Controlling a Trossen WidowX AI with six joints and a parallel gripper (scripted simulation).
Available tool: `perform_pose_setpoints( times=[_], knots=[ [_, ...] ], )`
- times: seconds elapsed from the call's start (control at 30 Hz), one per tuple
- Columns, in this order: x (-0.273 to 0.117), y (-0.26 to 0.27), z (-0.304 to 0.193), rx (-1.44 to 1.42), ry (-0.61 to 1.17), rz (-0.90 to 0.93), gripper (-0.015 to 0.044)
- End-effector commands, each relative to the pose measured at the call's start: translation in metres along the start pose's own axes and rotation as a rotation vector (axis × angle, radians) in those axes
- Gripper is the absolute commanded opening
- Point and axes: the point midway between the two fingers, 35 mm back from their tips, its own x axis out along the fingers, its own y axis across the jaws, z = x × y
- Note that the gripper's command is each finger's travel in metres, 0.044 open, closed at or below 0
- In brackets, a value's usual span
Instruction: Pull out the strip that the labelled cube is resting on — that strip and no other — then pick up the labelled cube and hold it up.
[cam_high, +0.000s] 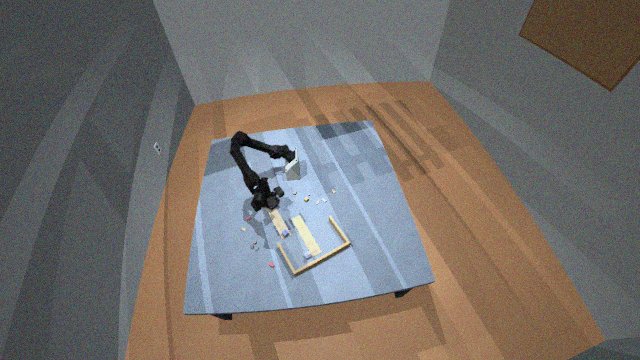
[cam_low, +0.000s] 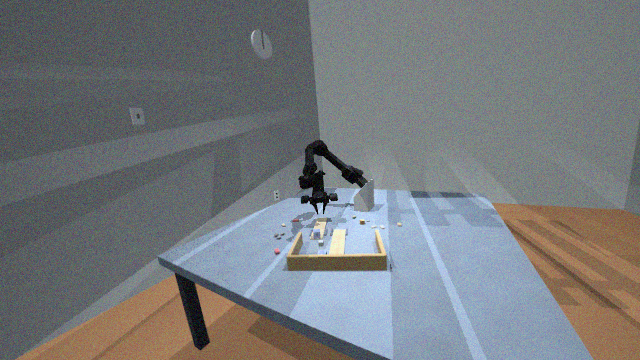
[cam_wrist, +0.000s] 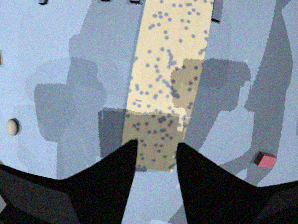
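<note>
A speckled tan strip (cam_wrist: 173, 43) (cam_high: 276, 220) (cam_low: 320, 226) lies on the table, running from near the arm into the wooden frame (cam_high: 340, 231) (cam_low: 335, 261). A small bluish cube (cam_high: 285, 233) sits on its far part. A second, plain strip (cam_high: 306, 235) (cam_low: 338, 241) lies beside it, with a pale cube (cam_high: 307, 255) at its far end. I cannot read a label on either cube. My gripper (cam_wrist: 157, 147) (cam_high: 265, 202) (cam_low: 319, 206) points down over the near end of the speckled strip. Its fingers stand partly open, with the strip's end showing between the tips.
A grey block (cam_high: 293, 170) (cam_low: 365, 197) stands behind the arm. Small coloured bits are scattered around the strips, among them a red one (cam_wrist: 266, 160) (cam_high: 271, 264). The three-sided frame is open toward the arm.
</note>
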Motion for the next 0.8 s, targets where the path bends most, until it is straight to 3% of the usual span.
perform_pose_setpoints(
  times=[0.0, 0.3, 0.77],
  knots=[
    [-0.002, -0.002, 0.014, -0.041, 0.004, -0.002, 0.021],
    [-0.006, -0.006, 0.052, -0.04, 0.002, -0.002, 0.044],
    [-0.013, -0.014, 0.11, -0.038, -0.001, -0.002, 0.044]
  ],
)
